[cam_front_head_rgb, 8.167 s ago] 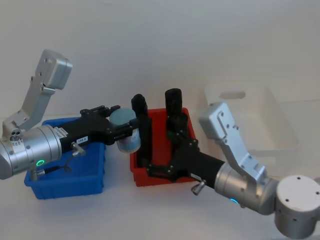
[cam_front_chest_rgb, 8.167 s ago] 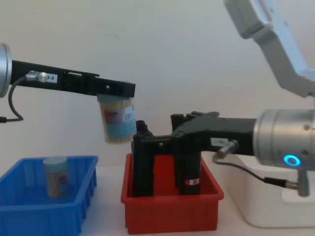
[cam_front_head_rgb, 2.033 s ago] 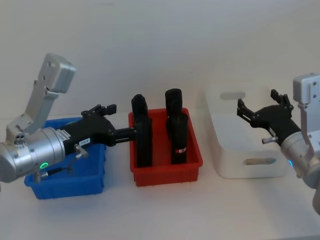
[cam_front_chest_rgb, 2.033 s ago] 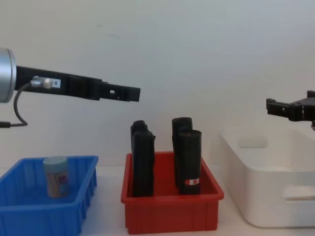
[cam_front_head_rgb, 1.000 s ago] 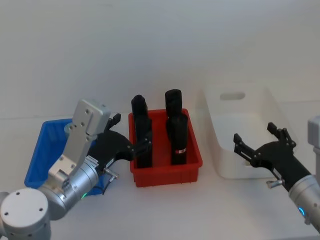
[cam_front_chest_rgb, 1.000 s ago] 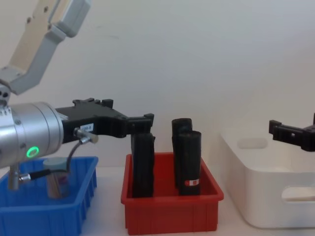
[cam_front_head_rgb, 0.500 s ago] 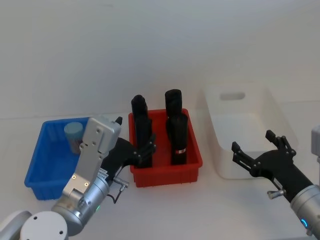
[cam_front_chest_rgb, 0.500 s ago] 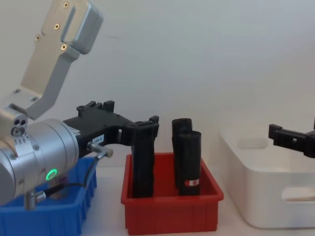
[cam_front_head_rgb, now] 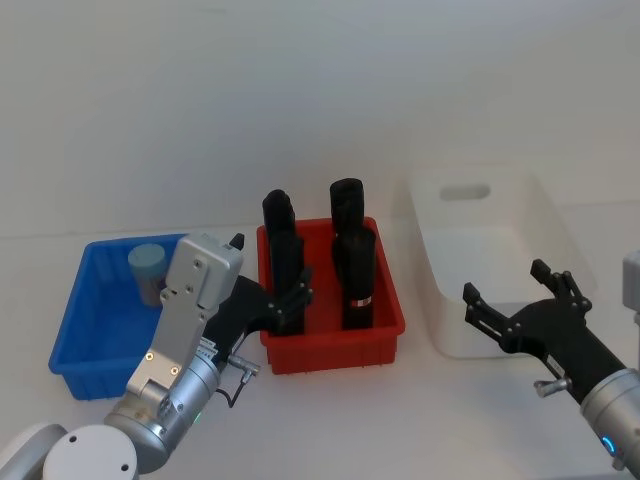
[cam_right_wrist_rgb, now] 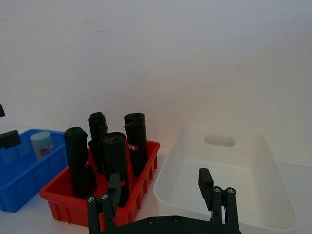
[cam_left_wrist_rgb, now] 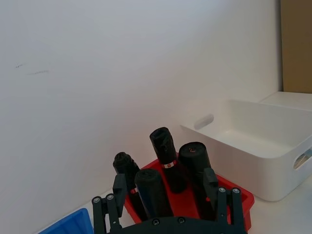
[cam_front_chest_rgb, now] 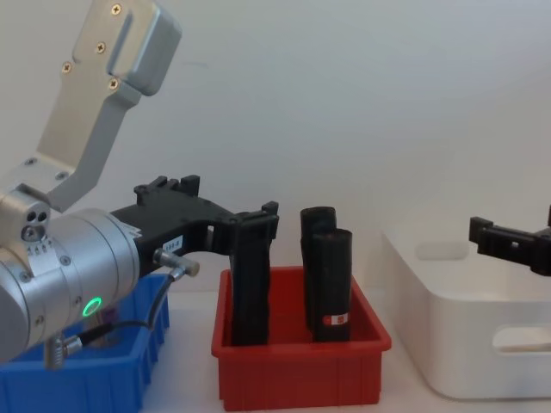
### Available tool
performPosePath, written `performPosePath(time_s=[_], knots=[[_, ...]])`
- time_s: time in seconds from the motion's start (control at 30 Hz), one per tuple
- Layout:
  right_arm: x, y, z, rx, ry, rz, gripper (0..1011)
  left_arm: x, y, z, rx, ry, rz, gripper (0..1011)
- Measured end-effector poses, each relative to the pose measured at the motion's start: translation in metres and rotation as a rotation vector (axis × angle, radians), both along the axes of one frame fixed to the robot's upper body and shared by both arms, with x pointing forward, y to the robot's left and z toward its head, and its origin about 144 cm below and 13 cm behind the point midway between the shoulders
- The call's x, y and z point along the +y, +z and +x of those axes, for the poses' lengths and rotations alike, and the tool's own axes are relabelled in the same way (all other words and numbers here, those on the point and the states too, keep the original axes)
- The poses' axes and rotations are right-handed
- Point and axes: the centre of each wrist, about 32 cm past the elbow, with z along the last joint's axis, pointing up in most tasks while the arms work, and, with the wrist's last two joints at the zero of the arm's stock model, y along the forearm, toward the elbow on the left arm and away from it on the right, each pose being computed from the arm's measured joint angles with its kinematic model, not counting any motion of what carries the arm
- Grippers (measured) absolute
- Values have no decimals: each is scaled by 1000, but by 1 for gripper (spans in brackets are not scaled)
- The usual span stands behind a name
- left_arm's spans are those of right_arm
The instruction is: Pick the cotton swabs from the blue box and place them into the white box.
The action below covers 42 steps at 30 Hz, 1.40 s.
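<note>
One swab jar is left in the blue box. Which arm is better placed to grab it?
Left, probably. The left gripper is open beside the blue box holding the jar; the right gripper hangs in front of the white box, across the red bin.

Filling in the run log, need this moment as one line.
left gripper: open, empty, by red bin | right gripper: open, empty, near side of white box | cotton swabs: one jar in blue box

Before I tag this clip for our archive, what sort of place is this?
Probably a robot lab test bench: a white table against a blank wall, a blue box, red bin and white box in a row, the left gripper and right gripper open nearby.
</note>
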Motion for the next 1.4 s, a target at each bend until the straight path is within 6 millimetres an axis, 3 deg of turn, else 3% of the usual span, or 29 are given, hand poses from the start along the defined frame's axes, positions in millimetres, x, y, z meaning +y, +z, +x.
performPosePath(time_s=[0.53,1.4], knots=[[0,-7,24,9,32,-16,1001,0,0,0,0,0,0,1000],[23,-23,127,-2,243,-105,1002,0,0,0,0,0,0,1000]])
